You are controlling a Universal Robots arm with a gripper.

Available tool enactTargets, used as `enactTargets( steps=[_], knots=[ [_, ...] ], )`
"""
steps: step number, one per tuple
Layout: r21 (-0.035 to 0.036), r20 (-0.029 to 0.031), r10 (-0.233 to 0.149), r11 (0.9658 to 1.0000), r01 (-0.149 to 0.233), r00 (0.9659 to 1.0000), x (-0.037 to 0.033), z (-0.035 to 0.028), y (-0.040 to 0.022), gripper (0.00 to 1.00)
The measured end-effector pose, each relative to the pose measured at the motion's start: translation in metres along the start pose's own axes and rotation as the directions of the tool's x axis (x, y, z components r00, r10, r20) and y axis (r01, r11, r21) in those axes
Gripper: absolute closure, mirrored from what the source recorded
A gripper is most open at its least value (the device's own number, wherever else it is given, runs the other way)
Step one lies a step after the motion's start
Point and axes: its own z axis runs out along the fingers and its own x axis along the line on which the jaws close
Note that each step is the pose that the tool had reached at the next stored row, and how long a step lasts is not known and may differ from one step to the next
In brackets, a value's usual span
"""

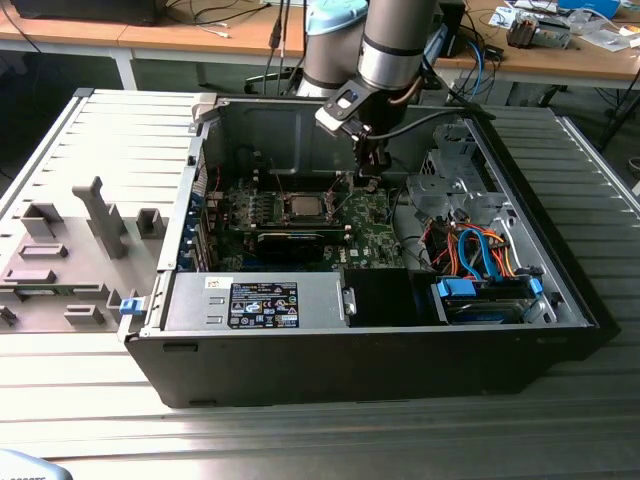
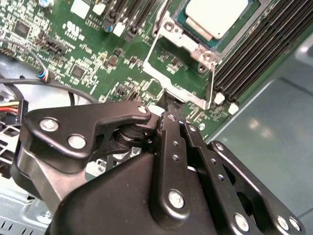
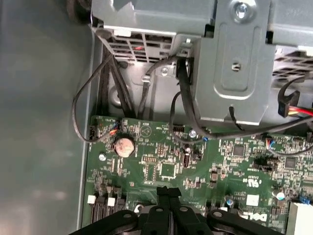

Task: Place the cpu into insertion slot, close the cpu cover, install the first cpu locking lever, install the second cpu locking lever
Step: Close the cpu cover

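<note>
Cpu is sitting flat in the insertion slot. Its pale silvery top is facing up and looking level inside the rim, so the placing step is reading as done. In the exterior view the chip is lying near the middle of the green motherboard, well in from the walls of the open case on the ribbed desk.

The cpu cover is lying tipped open beside the slot. Green board is showing through its square opening, so the chip is not yet being clamped.

The claw is hanging just beside the cover's free edge with its fingers pressed together and nothing visible between them. Whether it is touching the frame cannot be told. Held this narrow, it is probably fitting more easily among the crowded parts, between the board's cables and the long memory slots. In the first wrist view the claw is pointing down at the board.
</note>
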Motion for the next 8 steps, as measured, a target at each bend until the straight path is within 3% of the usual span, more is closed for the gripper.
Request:
enactTargets(
  steps=[8],
  knots=[
    [-0.0003,-0.0008,0.0,1.0,0.0,1.0,0.0005,0.0002,-0.0051,0.89]
  ],
)
